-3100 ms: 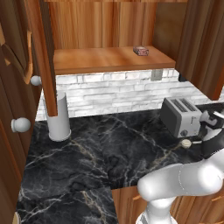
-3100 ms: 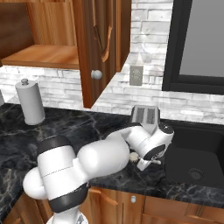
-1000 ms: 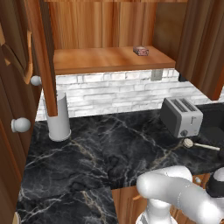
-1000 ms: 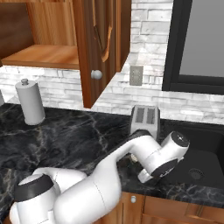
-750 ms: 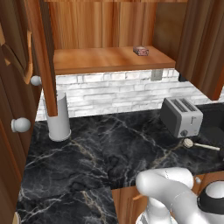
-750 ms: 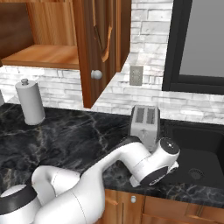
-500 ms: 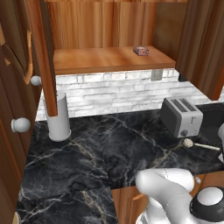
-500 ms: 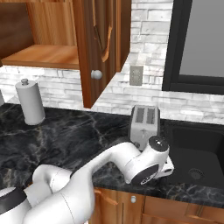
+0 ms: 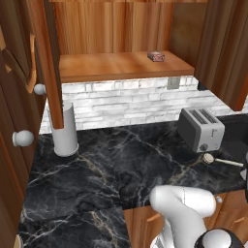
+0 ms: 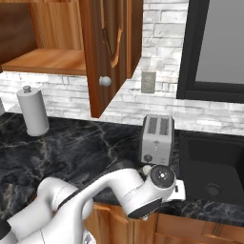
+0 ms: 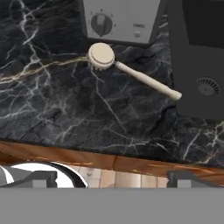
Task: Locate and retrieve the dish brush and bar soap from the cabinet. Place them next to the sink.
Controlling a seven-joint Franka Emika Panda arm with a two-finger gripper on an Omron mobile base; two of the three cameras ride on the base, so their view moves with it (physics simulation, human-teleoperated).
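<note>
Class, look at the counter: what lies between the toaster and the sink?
In the hand view, the dish brush lies there: its round head sits just in front of the toaster, and its handle reaches to the rim of the sink.

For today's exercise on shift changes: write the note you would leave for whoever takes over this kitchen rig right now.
Gripper: nothing between the tips; open.
Dish brush: on the counter in front of the toaster, handle end at the sink edge. Done.
Bar soap: lying on the cabinet shelf.
Left: fetch the soap and place it beside the sink.
</note>
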